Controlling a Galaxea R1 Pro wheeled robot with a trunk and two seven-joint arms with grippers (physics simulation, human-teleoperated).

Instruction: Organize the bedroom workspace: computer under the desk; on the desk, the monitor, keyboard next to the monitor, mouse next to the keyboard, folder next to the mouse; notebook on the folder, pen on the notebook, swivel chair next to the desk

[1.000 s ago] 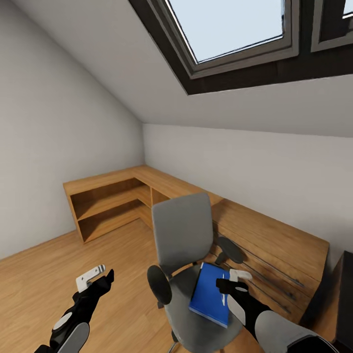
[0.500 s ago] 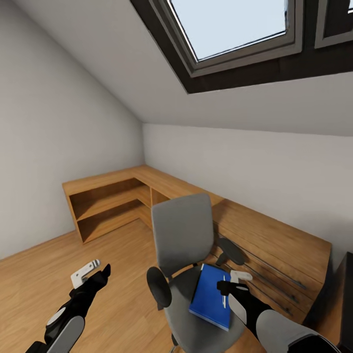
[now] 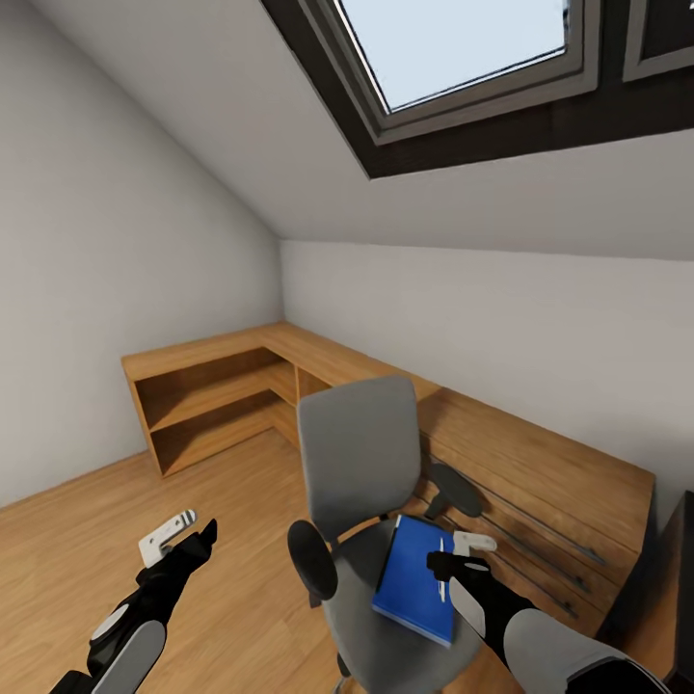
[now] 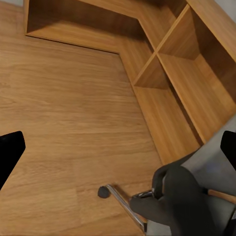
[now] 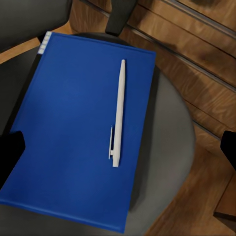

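On grey fabric swivel chair seat [image 3: 386, 631] lay flat bright blue folder [image 3: 413, 575], slim white pen [image 5: 117, 112] resting on it, right gripper [image 3: 461, 562] hovered above with fingers spread, left gripper [image 3: 183, 538] spread over light wood floor [image 4: 64, 128], long-handled wooden dresser [image 3: 540, 501] behind chair.

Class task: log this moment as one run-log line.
right gripper: open above slim white pen | pen: on flat bright blue folder | folder: on grey swivel chair seat

Pen [image 5: 118, 110] on folder [image 5: 73, 128] on swivel chair [image 3: 361, 463]
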